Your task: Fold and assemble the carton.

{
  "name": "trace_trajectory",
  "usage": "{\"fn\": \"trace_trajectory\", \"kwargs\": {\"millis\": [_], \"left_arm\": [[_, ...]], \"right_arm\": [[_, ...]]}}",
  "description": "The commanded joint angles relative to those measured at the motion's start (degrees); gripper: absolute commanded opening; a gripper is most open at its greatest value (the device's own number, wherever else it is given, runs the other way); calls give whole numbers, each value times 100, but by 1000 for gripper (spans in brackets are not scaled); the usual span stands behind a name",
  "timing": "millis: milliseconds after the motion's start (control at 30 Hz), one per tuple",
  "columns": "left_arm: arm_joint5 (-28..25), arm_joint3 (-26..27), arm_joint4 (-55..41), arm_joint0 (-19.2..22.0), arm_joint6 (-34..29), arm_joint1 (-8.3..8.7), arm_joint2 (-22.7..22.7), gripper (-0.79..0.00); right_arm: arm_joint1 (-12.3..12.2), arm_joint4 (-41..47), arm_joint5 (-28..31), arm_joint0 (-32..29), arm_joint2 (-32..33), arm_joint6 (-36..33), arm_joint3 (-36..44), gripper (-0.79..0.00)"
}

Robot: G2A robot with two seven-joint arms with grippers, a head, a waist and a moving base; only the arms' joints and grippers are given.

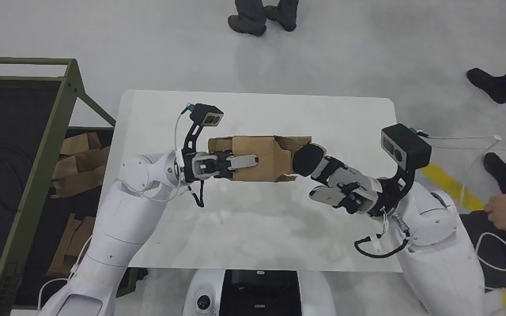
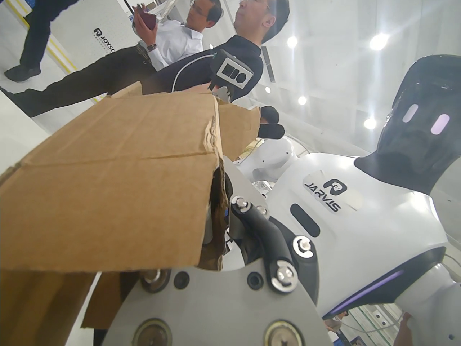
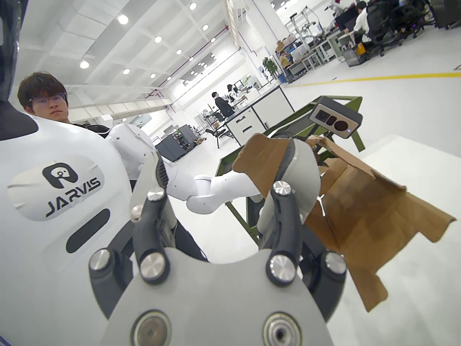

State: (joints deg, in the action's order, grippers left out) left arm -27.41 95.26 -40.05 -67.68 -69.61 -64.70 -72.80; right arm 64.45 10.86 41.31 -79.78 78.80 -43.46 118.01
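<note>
The brown carton [image 1: 265,158] is held up above the middle of the white tabletop [image 1: 253,229]. Its long side runs across, from one arm to the other. Its loose flaps stick out at the right end. The left gripper [image 1: 237,163] is at the left end and seems to pinch a carton wall, though the cardboard hides one finger. The right gripper [image 1: 307,160] is at the right end, spread wide and holding nothing. One finger [image 3: 302,171] touches a flap.

Bright even overhead light, ceiling lamps [image 2: 379,41] flaring into starbursts — wrist views bowed at edges
</note>
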Motion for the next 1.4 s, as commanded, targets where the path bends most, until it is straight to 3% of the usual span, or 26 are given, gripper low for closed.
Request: {"fn": "trace_trajectory", "kwargs": {"millis": [0, 33, 233, 533, 667, 900, 1167, 1367], "left_arm": [[57, -35, -162, 33, -34, -7, 26, -785], [92, -57, -263, 49, -56, -11, 40, -785], [341, -153, -743, 149, -260, -24, 73, -785], [302, -120, -712, 148, -216, -23, 34, -785], [355, -98, -723, 128, -131, -26, 42, -785], [934, -8, -924, 155, -30, -32, 99, -785], [1248, -41, -849, 248, -139, -25, 100, -785], [1176, 30, -647, 256, 89, -21, 30, -785]], "right_arm": [[-9, -145, 104, -98, 155, 135, 74, -58], [-13, -207, 160, -150, 231, 213, 111, 0], [-19, -321, 222, -282, 422, 449, 177, 0], [-18, -330, 200, -283, 427, 473, 182, 0], [-27, -1093, 90, -301, 659, 635, 409, 0], [-51, -2336, 152, -483, 862, 703, 931, 0], [-84, -2969, -45, -596, 965, 773, 1058, 0], [-104, -3179, -198, -612, 958, 619, 1104, 0]]}}
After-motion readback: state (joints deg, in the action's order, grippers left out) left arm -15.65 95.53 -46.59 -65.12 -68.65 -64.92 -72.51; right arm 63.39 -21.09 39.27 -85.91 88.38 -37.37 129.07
